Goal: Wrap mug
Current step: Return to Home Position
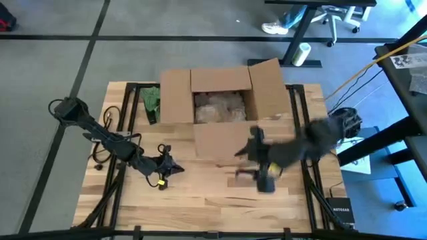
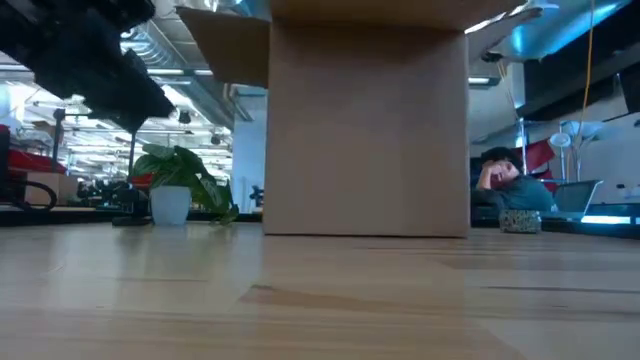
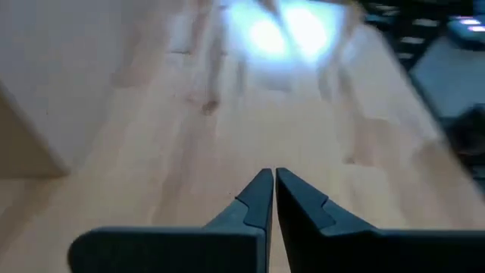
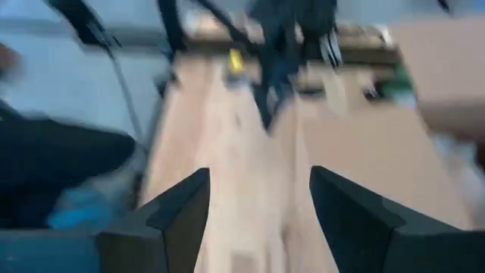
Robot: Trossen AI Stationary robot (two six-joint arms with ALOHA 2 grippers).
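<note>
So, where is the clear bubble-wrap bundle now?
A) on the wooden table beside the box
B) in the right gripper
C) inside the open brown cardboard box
C: the high view shows the clear bubble-wrap bundle lying inside the open brown cardboard box; the right gripper is open and empty.

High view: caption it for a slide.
Bubble-wrapped bundle lies in the open cardboard box; left gripper and right gripper over the table.

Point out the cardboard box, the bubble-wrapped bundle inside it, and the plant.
cardboard box (image 1: 221,140): high view, on its near flap.
bubble-wrapped bundle (image 1: 220,108): high view, on its middle, inside the box.
plant (image 2: 183,170): low view, on its leaves.
</note>
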